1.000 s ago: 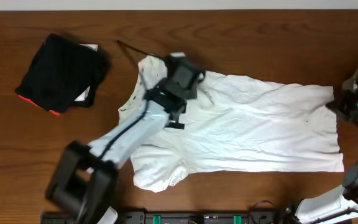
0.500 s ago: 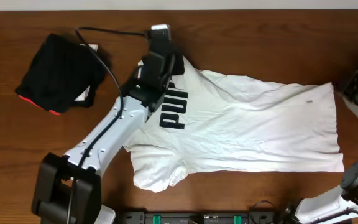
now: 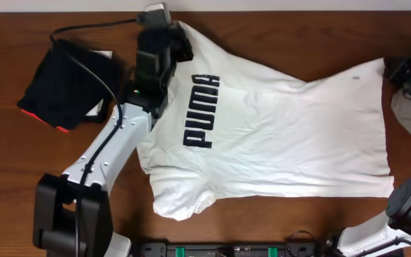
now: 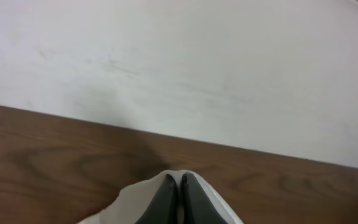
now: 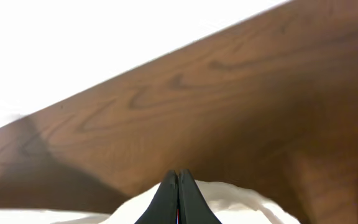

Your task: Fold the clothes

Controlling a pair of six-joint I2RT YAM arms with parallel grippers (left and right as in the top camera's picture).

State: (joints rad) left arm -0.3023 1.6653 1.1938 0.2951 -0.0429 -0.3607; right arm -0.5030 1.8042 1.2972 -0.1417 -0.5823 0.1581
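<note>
A large white T-shirt [image 3: 284, 135] lies spread front up on the brown table [image 3: 13, 178], black PUMA lettering [image 3: 200, 111] showing. It is wrinkled, one sleeve bunched at the near side. My left gripper [image 4: 179, 186] and right gripper [image 5: 178, 183] each pinch a far corner.

The right claw [image 5: 178, 179], fingers pressed together, pinches the white T-shirt [image 5: 232, 205] above the brown table [image 5: 229, 106].

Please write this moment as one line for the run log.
left tool: shut on white PUMA T-shirt | right tool: shut on same T-shirt | fold: not yet done
</note>
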